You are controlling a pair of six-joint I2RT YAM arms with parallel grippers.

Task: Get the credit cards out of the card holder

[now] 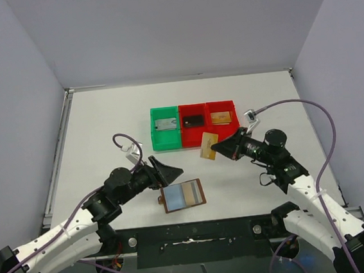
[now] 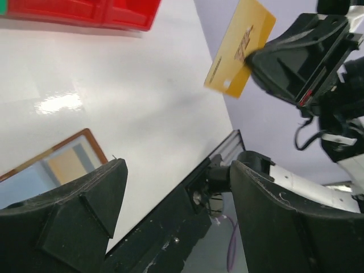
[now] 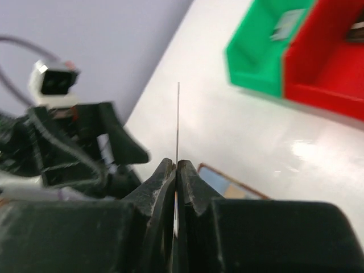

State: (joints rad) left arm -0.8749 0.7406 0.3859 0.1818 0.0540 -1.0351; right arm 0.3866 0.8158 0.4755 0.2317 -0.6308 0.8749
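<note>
Credit card point(image 1: 209, 146) clamped aloft in jaws of right arm point(image 1: 301, 186).

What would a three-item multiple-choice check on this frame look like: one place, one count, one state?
1. Where is the gold card?
A) lying flat on a surface
B) tucked in a pocket
C) clamped by one edge in the right gripper, in the air

2. How many bins stand in the row?
A) two
B) three
C) four

3. What state is the left gripper in?
A) open, holding nothing
B) shut on the gold card
C) shut on a bin wall

Answers:
1 C: the right wrist view shows the card edge-on, pinched between closed fingers.
2 B: the top view shows one green and two red, side by side.
3 A: the left wrist view shows its fingers wide apart with nothing between them.
</note>
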